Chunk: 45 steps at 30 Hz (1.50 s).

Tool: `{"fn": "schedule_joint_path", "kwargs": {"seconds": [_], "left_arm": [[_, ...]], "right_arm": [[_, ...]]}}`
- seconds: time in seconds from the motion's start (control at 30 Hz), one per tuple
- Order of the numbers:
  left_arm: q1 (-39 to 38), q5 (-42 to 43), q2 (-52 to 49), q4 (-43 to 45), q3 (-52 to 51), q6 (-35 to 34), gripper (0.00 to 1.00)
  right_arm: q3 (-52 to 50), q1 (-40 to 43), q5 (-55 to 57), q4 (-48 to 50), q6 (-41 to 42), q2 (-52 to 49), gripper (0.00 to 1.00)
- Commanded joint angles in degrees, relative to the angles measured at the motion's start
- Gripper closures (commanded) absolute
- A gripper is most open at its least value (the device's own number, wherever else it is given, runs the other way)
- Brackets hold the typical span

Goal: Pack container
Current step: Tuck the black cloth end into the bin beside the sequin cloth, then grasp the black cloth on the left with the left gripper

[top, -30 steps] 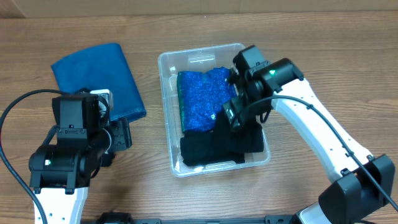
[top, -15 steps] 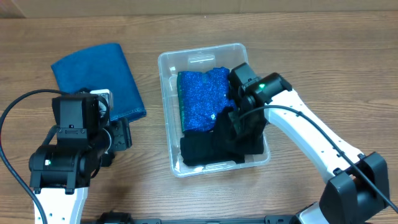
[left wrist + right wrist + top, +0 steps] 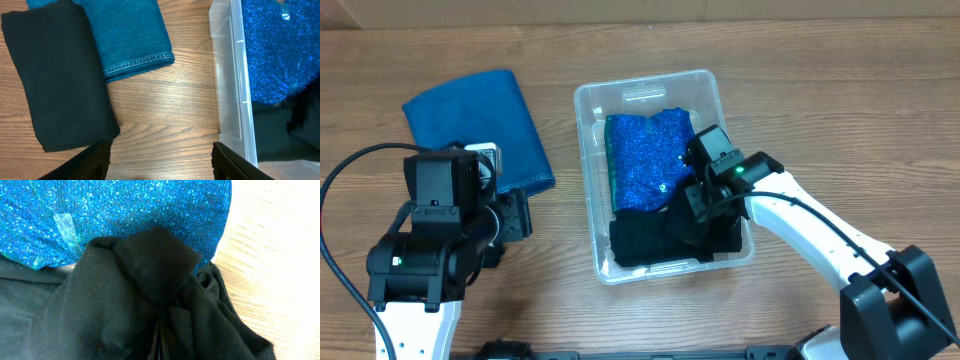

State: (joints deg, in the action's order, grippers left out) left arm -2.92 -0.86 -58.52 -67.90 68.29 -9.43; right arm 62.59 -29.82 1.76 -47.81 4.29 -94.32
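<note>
Right hand (image 3: 700, 212), clenched on black cloth (image 3: 640, 245), sits low inside the container (image 3: 588, 180) at mid-bench (image 3: 820, 100). The cloth is best pressed flat beside the glittery blue fabric (image 3: 645, 160) before letting go. Left hand (image 3: 161, 162) hangs released.

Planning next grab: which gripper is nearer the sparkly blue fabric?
Right. The right gripper is in the container, on black cloth beside the sparkly blue fabric; the left gripper is outside.

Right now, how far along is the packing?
Done: a sparkly blue garment and a black garment lie in the container. In hand: the right gripper is down in the black garment. Remaining: folded denim and a folded black cloth lie outside, near the left gripper.
</note>
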Motion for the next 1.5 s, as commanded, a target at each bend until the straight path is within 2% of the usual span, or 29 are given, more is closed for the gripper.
{"fn": "schedule_joint_path", "kwargs": {"seconds": [0.0,0.13,0.17,0.2,0.23,0.27,0.37,0.43,0.47,0.5,0.57,0.67,0.8,0.87,0.93,1.0,1.2,1.27,1.4,1.47], "left_arm": [[-0.1,0.3,0.0,0.2,1.1,0.2,0.34],[-0.1,0.3,0.0,-0.1,1.1,0.2,0.33],[-0.1,0.3,0.0,-0.2,1.1,0.2,0.28],[-0.1,0.3,0.0,-0.4,1.1,0.2,0.28],[-0.1,0.3,0.0,-0.5,1.1,0.2,0.27],[-0.1,0.3,0.0,-0.5,1.1,0.2,0.26],[-0.1,0.3,0.0,-0.5,1.1,0.2,0.22],[-0.1,0.2,0.0,-0.4,1.1,0.0,0.22],[0.1,-1.6,-0.2,0.0,1.1,-1.7,0.19],[0.8,-3.5,-0.7,0.1,1.1,-3.2,0.15],[4.0,-3.8,-2.0,0.2,1.1,-3.5,0.04],[17.1,-1.1,-6.6,0.6,1.1,-3.4,0.00],[34.7,8.4,-13.0,2.5,1.1,-2.8,0.00],[44.8,17.4,-18.1,5.6,1.1,0.7,0.00],[50.3,26.2,-22.7,8.8,1.1,7.2,0.00],[52.6,32.6,-28.5,12.3,1.1,14.6,0.00],[52.8,37.3,-43.8,15.7,1.1,28.2,0.00],[52.8,38.0,-47.4,15.4,1.1,31.2,0.02],[53.1,37.5,-50.4,17.0,1.1,32.2,0.02],[53.2,34.4,-50.5,18.2,1.1,32.1,0.02]], "right_arm": [[0.2,-1.2,2.6,-1.6,3.3,-0.9,0.94],[10.8,-0.5,2.9,-4.5,5.3,5.2,0.85],[12.8,0.5,3.1,-4.5,6.4,7.4,0.83],[14.5,2.0,3.1,-4.5,6.9,10.0,0.77],[15.6,4.1,3.1,-4.5,6.9,12.5,0.61],[16.0,8.0,3.1,-5.0,6.9,15.9,0.51],[16.0,16.5,3.1,-9.8,10.0,18.1,0.50],[15.1,24.8,1.6,-14.4,12.5,17.7,0.41],[14.1,28.9,0.0,-15.9,12.4,17.5,0.34],[13.6,32.0,-0.6,-17.1,12.1,17.2,0.32],[13.4,35.8,-0.6,-19.0,10.9,16.4,0.20],[13.4,37.5,-3.3,-19.3,10.4,15.5,0.11],[13.4,37.5,-3.4,-19.5,10.3,14.8,0.08],[13.4,37.5,-3.4,-19.6,10.3,14.3,0.08],[13.4,37.5,-3.4,-19.6,10.3,13.8,0.08],[13.4,37.5,-3.4,-19.6,10.3,13.4,0.07],[12.9,37.5,-3.3,-19.1,10.3,13.2,0.07],[12.2,37.5,-3.3,-18.4,10.3,13.2,0.06],[10.1,37.5,-3.3,-16.8,10.3,13.2,0.03],[10.0,37.5,-3.3,-16.7,10.3,13.1,0.03]]}}
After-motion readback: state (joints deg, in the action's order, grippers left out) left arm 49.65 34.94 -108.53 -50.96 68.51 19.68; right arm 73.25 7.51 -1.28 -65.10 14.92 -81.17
